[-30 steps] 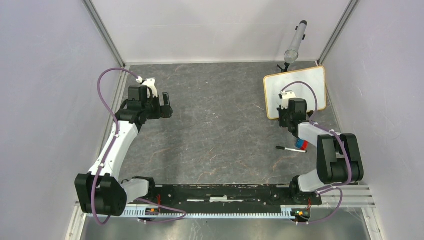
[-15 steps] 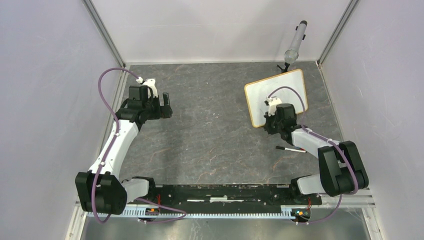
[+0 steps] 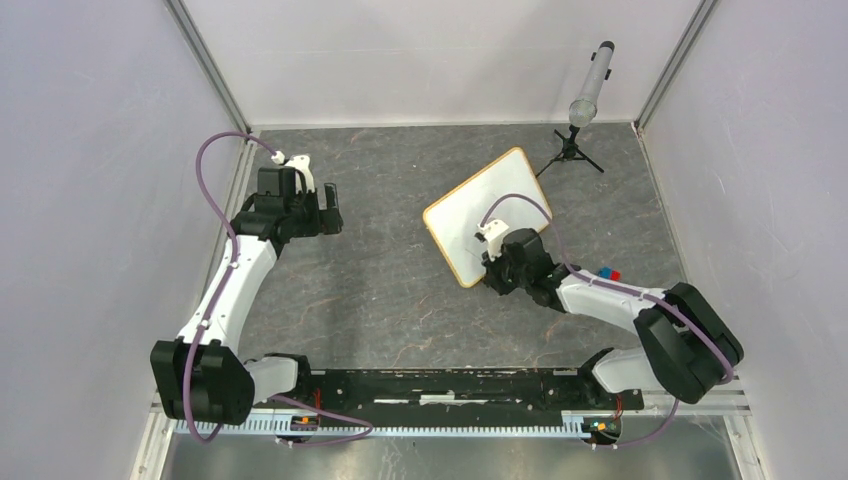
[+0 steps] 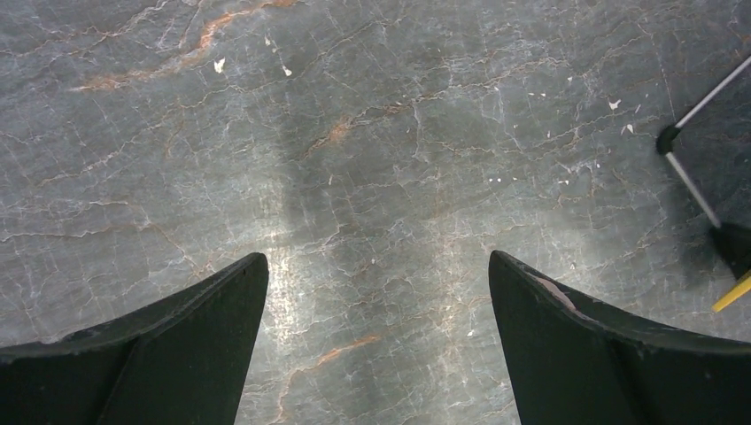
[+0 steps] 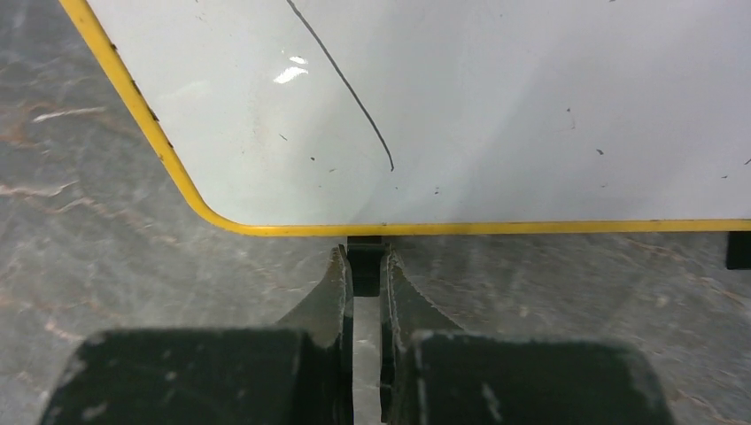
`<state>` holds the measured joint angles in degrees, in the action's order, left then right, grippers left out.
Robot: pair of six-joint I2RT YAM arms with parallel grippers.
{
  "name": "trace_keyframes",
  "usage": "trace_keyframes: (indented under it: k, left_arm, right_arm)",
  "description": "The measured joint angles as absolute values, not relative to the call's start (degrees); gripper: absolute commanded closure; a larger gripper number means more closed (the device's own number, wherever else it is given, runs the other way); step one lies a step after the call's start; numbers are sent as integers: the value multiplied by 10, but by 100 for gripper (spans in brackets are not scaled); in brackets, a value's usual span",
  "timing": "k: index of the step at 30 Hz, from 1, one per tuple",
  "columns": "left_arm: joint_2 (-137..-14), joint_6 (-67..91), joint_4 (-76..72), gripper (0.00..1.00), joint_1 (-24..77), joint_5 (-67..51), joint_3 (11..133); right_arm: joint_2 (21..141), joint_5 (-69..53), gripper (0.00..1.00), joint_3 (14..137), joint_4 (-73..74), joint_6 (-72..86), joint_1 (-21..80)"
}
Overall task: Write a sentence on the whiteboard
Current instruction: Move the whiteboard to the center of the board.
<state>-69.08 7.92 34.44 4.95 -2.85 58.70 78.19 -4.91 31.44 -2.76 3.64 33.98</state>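
Note:
The whiteboard (image 3: 468,215), white with a yellow-orange frame, lies tilted near the table's middle. My right gripper (image 3: 497,264) is at its near long edge. In the right wrist view the right gripper (image 5: 364,262) is shut on a small black foot (image 5: 364,250) under the whiteboard's frame (image 5: 496,227). A thin black line (image 5: 345,88) crosses the white surface, and a second foot (image 5: 738,251) shows at the far right. My left gripper (image 3: 333,210) hovers at the left over bare table, and the left gripper (image 4: 378,266) stands open with nothing between its fingers.
A grey cylinder on a small black tripod (image 3: 586,95) stands at the back right; one thin metal leg (image 4: 700,168) of the whiteboard shows in the left wrist view. A red and blue object (image 3: 608,273) lies beside my right forearm. Grey walls close in the left, right and back.
My right gripper has dragged the whiteboard from the back right corner toward the table's middle, turning it as it went. The left arm has stayed put.

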Motion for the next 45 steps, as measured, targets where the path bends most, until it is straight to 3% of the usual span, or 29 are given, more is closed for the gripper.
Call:
trace_keyframes:
  k: [3,5,7,8,12,20,27,32,45]
  left_arm:
    - [-691,79,346,0,50,-26,588]
    - [-691,79,346,0,50,-24,588]
    - [-691,81,347,0,50,-19,588]
    - [-693,81,347,0,50,-19,589]
    - [-700,82,351,0,50,-17,595]
    - [-708,90,359,0,50,-30,604]
    - [-708,91,359,0,50,-47,608]
    - [-708,91,360,0,50,-58,610]
    - [-700,91,361,0,50,-61,611]
  right_arm:
    - [774,-49,99,307,-30,37,375]
    - [771,-52,79,305,-30,38,399]
    - [771,-58,50,305,-29,38,420]
    - [771,-63,41,305,-30,37,429]
    - [771,-92,20,307,-27,22,446]
    - [736,-192,17,367,72,-116,418]
    - [696,-263,23,412,183,-283,286]
    - [766,-229,33,461,231,-364,232]
    - [921,-174,39,596,249,-424,187]
